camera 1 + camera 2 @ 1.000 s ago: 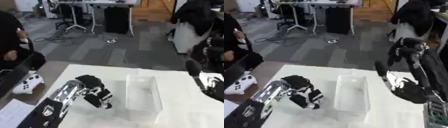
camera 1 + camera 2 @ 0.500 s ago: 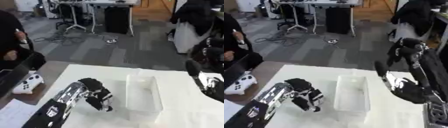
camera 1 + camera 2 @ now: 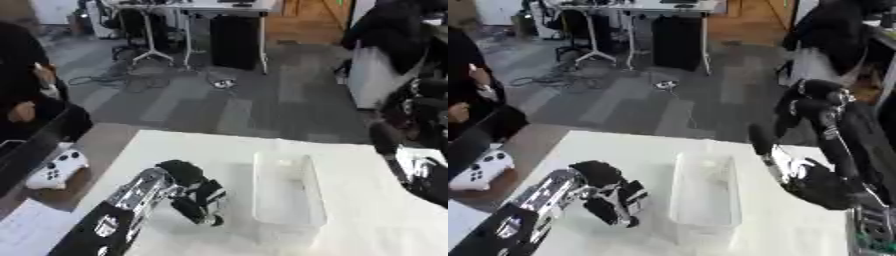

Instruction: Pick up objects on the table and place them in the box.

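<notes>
I am lowering my left hand [image 3: 199, 200] onto the white counter [image 3: 175, 150] just left of the clear box [image 3: 287, 195], fingers curled downward; whether they are closing on anything I cannot tell. I am holding my right hand [image 3: 794, 167] nearly closed beside the box's right side, fingers curled and holding nothing.

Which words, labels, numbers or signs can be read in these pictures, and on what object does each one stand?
No text can be read in either view.
Left arm: small white marks on the black forearm, too blurred to read.
Clear box: no label shows.
White game controller: no readable marking.
Left hand and right hand: no writing shows.
</notes>
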Tool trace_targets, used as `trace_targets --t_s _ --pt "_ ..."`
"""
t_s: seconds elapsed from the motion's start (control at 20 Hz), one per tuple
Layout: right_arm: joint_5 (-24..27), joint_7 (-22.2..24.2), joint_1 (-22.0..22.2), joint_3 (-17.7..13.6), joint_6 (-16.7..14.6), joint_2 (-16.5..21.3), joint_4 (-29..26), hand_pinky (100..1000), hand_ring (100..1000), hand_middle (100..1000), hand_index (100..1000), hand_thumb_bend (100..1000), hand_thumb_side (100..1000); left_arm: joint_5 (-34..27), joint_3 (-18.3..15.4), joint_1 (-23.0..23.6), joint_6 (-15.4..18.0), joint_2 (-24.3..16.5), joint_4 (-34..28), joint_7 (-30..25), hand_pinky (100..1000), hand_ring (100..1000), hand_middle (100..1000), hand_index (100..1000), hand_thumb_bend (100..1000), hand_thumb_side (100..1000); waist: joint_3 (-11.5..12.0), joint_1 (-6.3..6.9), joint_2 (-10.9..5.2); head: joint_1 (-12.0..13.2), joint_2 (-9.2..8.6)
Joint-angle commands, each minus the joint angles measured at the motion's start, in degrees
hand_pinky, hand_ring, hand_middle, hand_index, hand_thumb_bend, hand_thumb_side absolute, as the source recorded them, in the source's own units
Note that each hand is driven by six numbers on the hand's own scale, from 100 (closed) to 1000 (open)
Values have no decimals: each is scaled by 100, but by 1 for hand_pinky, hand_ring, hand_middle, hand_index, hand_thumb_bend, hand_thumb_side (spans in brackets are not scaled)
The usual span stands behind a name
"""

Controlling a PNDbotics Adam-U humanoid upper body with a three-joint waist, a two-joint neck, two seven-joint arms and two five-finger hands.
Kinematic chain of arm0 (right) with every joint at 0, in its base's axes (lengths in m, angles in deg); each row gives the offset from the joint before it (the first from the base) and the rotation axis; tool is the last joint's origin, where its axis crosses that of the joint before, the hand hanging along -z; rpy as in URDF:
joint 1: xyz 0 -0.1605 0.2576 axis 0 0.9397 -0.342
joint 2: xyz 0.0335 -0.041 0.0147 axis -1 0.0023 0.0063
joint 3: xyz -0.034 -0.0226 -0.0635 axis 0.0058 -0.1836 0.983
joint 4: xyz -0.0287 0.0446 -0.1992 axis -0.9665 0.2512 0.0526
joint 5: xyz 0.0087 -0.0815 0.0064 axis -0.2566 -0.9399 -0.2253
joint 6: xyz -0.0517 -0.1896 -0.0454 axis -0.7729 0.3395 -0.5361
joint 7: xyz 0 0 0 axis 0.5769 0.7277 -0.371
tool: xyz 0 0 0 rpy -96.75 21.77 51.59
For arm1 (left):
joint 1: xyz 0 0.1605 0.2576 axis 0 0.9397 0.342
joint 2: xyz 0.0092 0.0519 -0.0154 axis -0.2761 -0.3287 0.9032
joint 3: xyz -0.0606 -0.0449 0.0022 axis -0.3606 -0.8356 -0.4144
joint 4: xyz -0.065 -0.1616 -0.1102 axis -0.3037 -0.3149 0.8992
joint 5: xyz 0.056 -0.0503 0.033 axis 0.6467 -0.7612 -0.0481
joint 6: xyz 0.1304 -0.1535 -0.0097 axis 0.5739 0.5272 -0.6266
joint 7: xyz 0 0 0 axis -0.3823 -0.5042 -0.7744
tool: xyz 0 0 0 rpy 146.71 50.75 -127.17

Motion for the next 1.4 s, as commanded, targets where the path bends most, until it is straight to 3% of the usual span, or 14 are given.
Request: trace_targets --t_s 0.05,0.45,1.4 --pt "-10 23 -93 21 3 -10 -55 100 384 479 382 381 1000 16 -177 -188 -151 -180 24 220 100 335 473 860 444 1000 -2 11 -63 -21 -100" --pt "-4 55 -92 45 -8 -24 -60 100 385 479 381 381 1000 138 -252 -401 -328 -197 457 617 100 303 452 858 450 1000 -25 16 -54 12 -108" --pt "8 97 -96 76 -29 -53 -62 100 385 479 379 378 1000 789 -226 -791 -58 -158 1624 744 100 336 468 858 492 1000 -65 17 -43 125 -134"
